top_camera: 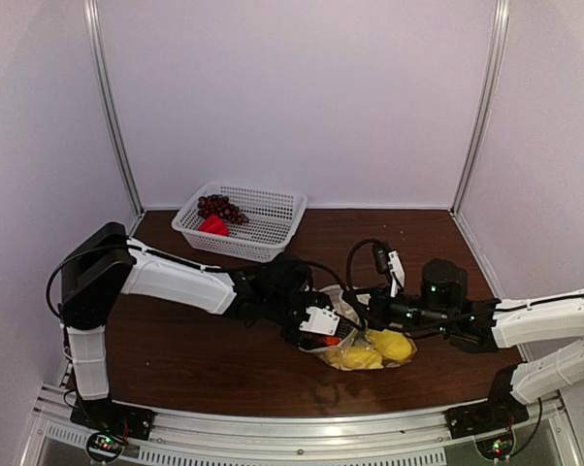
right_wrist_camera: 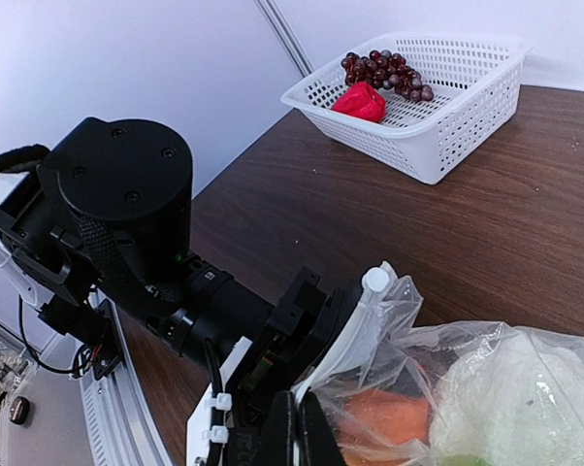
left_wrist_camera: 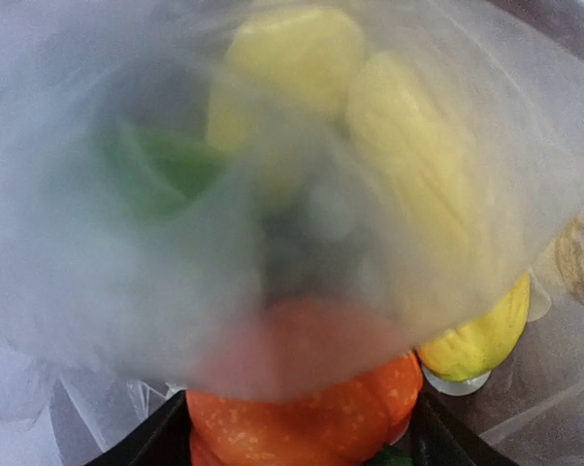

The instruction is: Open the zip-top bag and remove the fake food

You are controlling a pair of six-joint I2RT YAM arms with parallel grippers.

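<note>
Over on the left, the basket [top_camera: 265, 245] already has the grapes [top_camera: 220, 207] and the red piece [top_camera: 212, 225] in it. It sits close to the bag [right_wrist_camera: 408, 320], so every piece you lift has only a short carry in which it could drop.

Your left gripper [top_camera: 326, 328] is pushed into the bag's mouth. Its fingers [left_wrist_camera: 151, 445] stand apart on either side of the orange piece [left_wrist_camera: 302, 417] and right against it. You cannot tell whether they are squeezing it, because a fold of plastic hangs blurred across that wrist view. That fold is your first worry: if film is caught between a finger and the piece, pulling out will drag the whole bag along, or the round piece will slip and fall back.

The yellow pieces [top_camera: 389, 344] lie loose in the bag just right of the orange one and could spill out if the mouth tips.

On the right, your right gripper [right_wrist_camera: 297, 432] is closed on the bag's rim in a thin pinch. A hard tug from the left could strip the rim free, and the mouth would fall shut around your left fingers
</note>
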